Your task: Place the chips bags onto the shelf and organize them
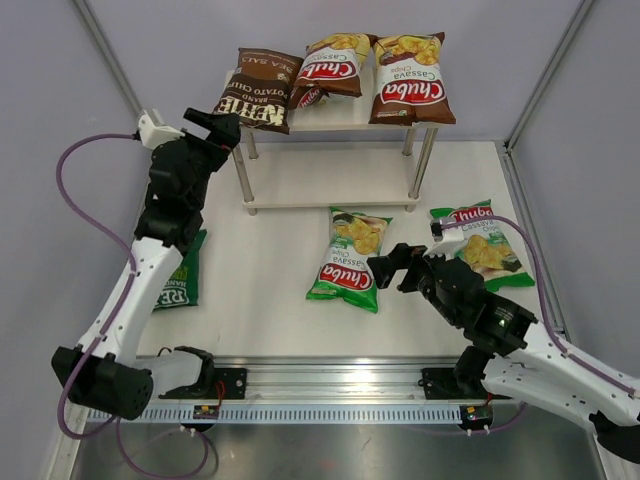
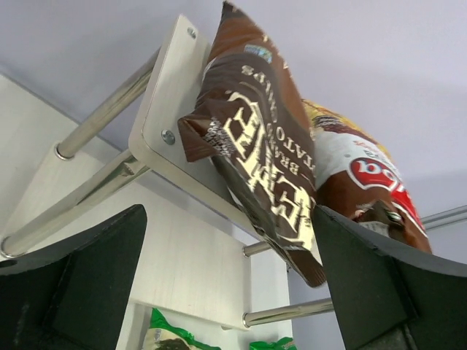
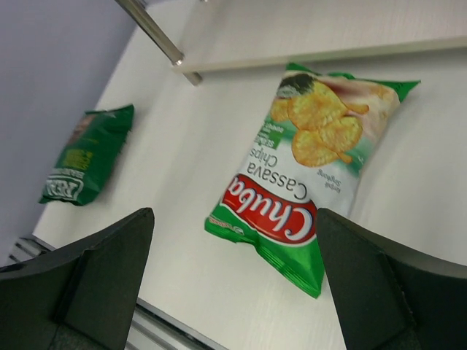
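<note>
The shelf [image 1: 330,178] stands at the back. On its top board lie the dark brown Kettle bag [image 1: 258,90] and two brown Chuba bags [image 1: 333,66] [image 1: 408,80]. The Kettle bag [image 2: 266,157] overhangs the board's left edge [image 2: 164,102]. My left gripper [image 1: 220,124] is open and empty, just left of and below that bag. One green Chuba bag [image 1: 350,258] lies flat in front of the shelf, another [image 1: 480,245] to its right. My right gripper [image 1: 392,268] is open and empty beside the first green bag [image 3: 306,168]. The dark green REAL bag [image 1: 180,272] lies at the left, partly hidden by my left arm.
The shelf's lower board is bare. Grey walls close in the table on the left, back and right. A metal rail [image 1: 330,385] with the arm bases runs along the near edge. The REAL bag [image 3: 84,157] lies near the left wall.
</note>
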You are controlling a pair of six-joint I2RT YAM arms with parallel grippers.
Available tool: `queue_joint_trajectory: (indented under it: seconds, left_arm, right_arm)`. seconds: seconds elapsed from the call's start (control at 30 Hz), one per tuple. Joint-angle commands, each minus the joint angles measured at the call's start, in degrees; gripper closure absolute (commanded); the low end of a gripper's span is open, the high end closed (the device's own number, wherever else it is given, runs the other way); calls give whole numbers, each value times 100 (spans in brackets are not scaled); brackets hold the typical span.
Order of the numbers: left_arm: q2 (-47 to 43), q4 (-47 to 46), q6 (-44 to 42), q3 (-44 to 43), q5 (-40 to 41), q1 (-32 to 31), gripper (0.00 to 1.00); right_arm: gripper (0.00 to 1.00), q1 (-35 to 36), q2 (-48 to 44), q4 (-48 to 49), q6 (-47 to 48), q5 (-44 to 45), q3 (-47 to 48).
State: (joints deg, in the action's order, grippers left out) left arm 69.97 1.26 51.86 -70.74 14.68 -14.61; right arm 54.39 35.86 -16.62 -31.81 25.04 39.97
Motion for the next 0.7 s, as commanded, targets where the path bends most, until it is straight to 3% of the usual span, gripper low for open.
queue_joint_trajectory:
  seconds: [0.0,0.13,0.3,0.37,0.5,0.67]
  left_arm:
    - [-625,172,-588,8,281,20,1]
    - [-1099,542,-1185,121,-323,11,1]
    - [-1696,692,-1836,885,-1403,-147,1]
    - [-1846,762,-1925,1166,-1433,-235,1]
    - [-2137,499,-1995,2219,-2308,-437,1]
    - [-1893,-573,-1995,3293,-3119,-815,1]
  right_arm:
    - [1,10,289,-280,-106,107,213]
    - [1,10,448,-324,-124,19,240]
    - [1,10,221,-473,-9,-122,169]
    - [1,10,37,-579,-9,-122,143]
    - [0,10,-289,-903,-18,-87,55]
    - [1,10,-754,-1168,-35,-139,-146]
